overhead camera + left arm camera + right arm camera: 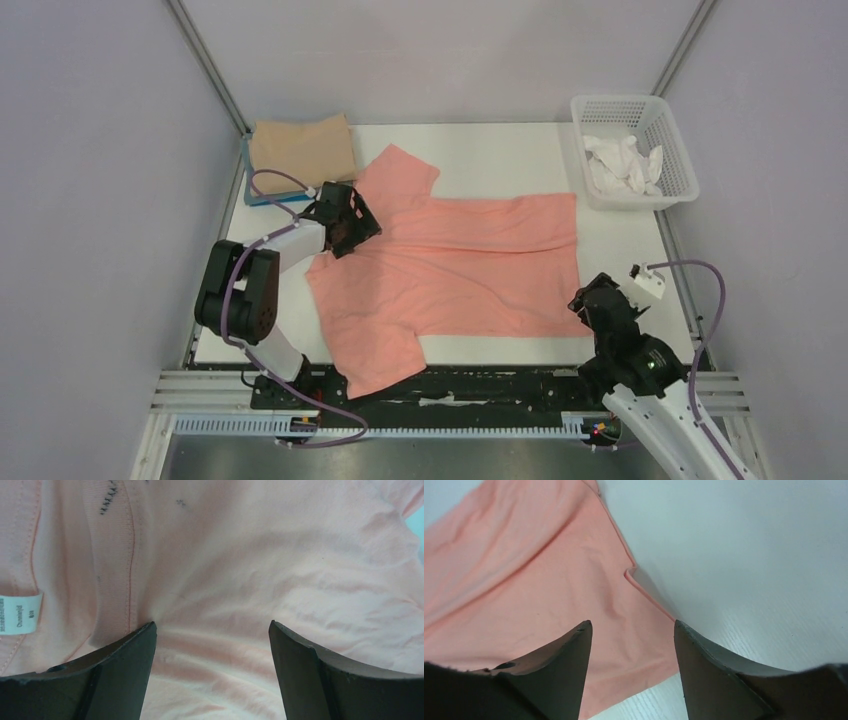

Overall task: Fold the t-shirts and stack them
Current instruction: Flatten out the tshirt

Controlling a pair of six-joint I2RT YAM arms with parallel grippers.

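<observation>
One salmon-pink tee lies spread flat at table centre, fold seemingly not begun; left gripper, fingers parted, over collar at 9 o'clock, right gripper, also parted, over hem corner at 4 o'clock; next, likely both pinch cloth.

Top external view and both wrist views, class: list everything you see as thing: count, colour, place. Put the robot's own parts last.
salmon-pink t-shirt: 1, salmon pink, spread flat mid-table
tan t-shirt: 1, tan, folded, far left corner
blue cloth: 1, blue, under the tan one, only an edge shows
basket: 1, white lattice, far right corner
crumpled cloth: white, inside the basket, count unclear
table: 1, white
left fingers: 2, black, open over the pink collar
right fingers: 2, black, open over the near right hem corner
</observation>
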